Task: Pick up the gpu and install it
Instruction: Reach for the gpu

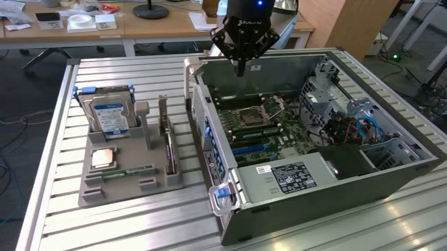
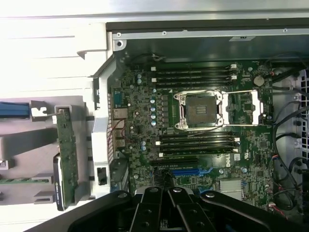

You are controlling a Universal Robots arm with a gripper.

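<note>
Closest to the lens in the wrist view is the claw [image 2: 166,193]. Its black fingers are pinched together with nothing between them, so it's basically clenched on air. From the exterior view it hangs point-down over the far end of the open computer case [image 1: 314,204], above the rim and not touching anything.

Looking down past the claw you get the motherboard [image 2: 145,121]. The CPU socket [image 2: 200,108] has its metal frame around it, there are rows of dark memory slots on either side, and a blue slot [image 2: 186,171] sits close to the fingertips.

The gpu [image 1: 169,141] hasn't been picked up. It stands on its long edge in the grey holder [image 1: 157,180], in the slot nearest the case. The holder is on the slatted metal table [image 1: 104,225], at the exterior view's left of the case, so the card is well apart from the claw. In the wrist view the card shows up edge-on just outside the case's side wall.

Other stuff in the same holder:
- a hard drive [image 1: 108,112] with a blue label, standing upright at the far end
- a green memory stick [image 1: 129,171] standing on its long edge near the front
</note>
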